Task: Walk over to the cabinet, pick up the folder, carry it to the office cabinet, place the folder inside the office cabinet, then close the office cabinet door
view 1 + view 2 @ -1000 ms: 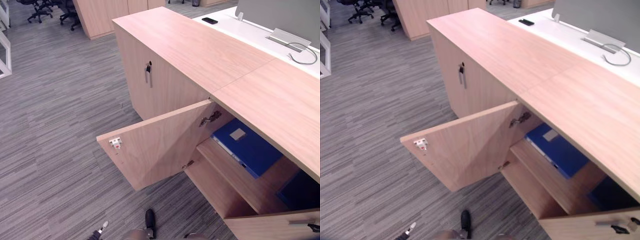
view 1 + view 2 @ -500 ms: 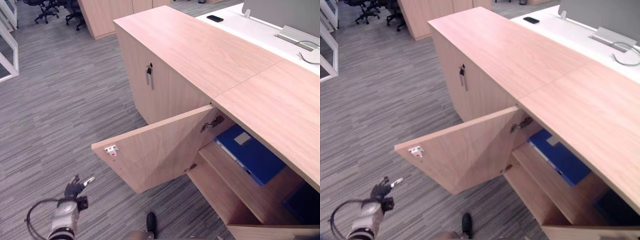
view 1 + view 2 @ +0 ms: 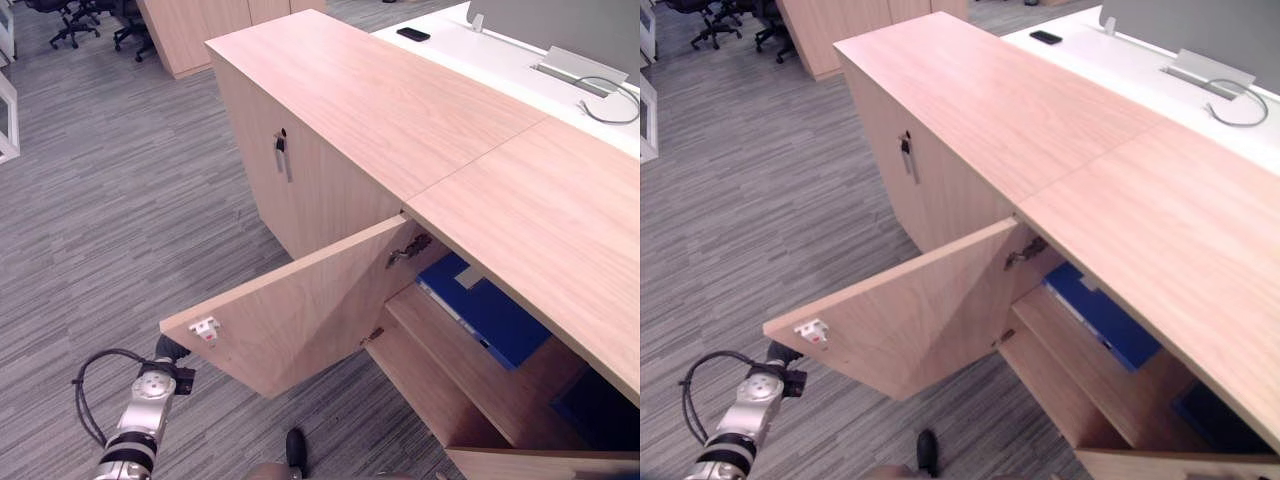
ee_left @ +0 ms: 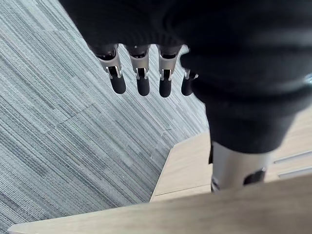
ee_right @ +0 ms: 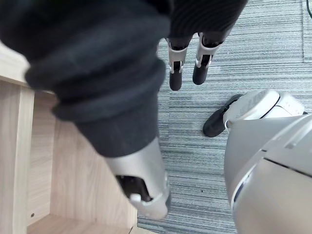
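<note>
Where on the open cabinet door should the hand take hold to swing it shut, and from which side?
The free edge of the door, by the white catch and farthest from the hinges, likely gives most leverage. The inner face is plain, so a flat push on the outer face from the robot's left would suit. The left hand, open, is beside that edge.

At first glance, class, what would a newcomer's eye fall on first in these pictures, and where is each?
The open cabinet door stands out most, swung wide over the grey carpet mid-scene. Behind it, a blue folder lies flat on the shelf inside the office cabinet. The left hand is at the door's outer corner, lower left, fingers straight.
</note>
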Controlling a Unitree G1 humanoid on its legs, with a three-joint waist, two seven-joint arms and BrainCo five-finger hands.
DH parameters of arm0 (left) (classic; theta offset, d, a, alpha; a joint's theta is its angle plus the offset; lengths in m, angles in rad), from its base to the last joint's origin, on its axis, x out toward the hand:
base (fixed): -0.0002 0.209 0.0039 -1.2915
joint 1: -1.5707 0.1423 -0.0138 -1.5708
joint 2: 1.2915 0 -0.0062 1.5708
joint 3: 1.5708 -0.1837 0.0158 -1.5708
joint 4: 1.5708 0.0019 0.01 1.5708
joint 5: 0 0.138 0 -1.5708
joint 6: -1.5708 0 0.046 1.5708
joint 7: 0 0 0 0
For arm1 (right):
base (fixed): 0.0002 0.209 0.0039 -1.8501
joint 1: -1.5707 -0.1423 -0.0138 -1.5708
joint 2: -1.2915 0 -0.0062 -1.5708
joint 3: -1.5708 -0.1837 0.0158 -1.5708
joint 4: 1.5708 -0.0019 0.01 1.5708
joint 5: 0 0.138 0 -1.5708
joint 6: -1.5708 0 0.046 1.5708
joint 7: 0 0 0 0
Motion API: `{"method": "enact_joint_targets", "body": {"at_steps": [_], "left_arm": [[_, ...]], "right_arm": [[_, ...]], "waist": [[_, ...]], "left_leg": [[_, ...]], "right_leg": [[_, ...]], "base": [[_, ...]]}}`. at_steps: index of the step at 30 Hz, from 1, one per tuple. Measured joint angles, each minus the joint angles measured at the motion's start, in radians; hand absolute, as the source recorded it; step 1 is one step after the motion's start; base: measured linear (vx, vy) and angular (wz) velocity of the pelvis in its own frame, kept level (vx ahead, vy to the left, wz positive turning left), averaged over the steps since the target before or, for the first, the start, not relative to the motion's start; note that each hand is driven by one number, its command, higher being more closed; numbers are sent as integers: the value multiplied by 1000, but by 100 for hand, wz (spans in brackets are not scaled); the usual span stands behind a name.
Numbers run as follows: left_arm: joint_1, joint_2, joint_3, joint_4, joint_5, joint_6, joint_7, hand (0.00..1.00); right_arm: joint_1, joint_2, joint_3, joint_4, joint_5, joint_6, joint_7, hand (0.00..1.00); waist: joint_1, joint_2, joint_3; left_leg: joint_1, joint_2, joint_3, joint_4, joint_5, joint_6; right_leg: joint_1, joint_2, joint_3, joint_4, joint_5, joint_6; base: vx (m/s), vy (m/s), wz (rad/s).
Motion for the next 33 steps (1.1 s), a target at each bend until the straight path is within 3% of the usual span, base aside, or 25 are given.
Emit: {"method": "enact_joint_targets", "body": {"at_steps": [10, 20, 26, 28, 30, 31, 32, 33], "left_arm": [[66, -10, -88, 31, 47, -8, -47, 0], [86, -106, -136, 143, 67, -8, -53, 0], [95, -151, -139, 164, 80, -8, -52, 0], [94, -161, -135, 166, 81, -8, -51, 0], [95, -170, -134, 166, 82, -8, -50, 0], [100, -172, -134, 165, 82, -5, -48, 0], [102, -175, -132, 163, 82, 1, -47, 0], [103, -178, -127, 160, 82, 3, -47, 0]], "right_arm": [[-1, 1, 28, 4, -26, 0, 3, 0], [0, 19, 4, 4, -25, 2, 2, 0], [-1, 43, -16, -18, -25, 5, -2, 0], [-2, 48, -12, -30, -25, 5, -4, 0], [-2, 49, -10, -34, -25, 6, -7, 0], [-3, 48, -3, -33, -25, 6, -8, 0], [-3, 48, 4, -29, -25, 6, -8, 0], [-3, 46, 11, -25, -25, 6, -8, 0]], "waist": [[-11, 0, 5], [-42, 2, 36], [-42, 1, 56], [-40, 2, 68], [-40, 4, 73], [-40, 3, 75], [-44, 4, 79], [-48, 3, 82]], "left_leg": [[-45, 34, 82, 0, 2, -1], [-68, 44, 184, 0, -2, 1], [-63, 66, 303, 0, -4, 4], [-53, 84, 341, 0, -7, 7], [-40, 99, 381, 1, -7, 8], [-30, 104, 405, 1, -8, 7], [-22, 111, 428, 4, -7, 1], [-18, 113, 436, 9, -7, -3]], "right_leg": [[-99, 15, 70, 27, 24, 21], [-183, 15, 173, 48, 53, 52], [-236, 22, 243, 57, 85, 78], [-248, 24, 193, 56, 106, 80], [-259, -9, 15, 71, 106, 61], [-263, -55, -115, 105, 102, 55], [-276, -78, -188, 126, 101, 52], [-277, -77, -193, 130, 97, 45]], "base": [[-76, 9, -26], [-85, 37, -34], [-88, 17, -57], [-125, -29, -60], [-131, -53, -53], [-65, -24, -52], [-23, -21, -46], [-13, -80, -27]]}}
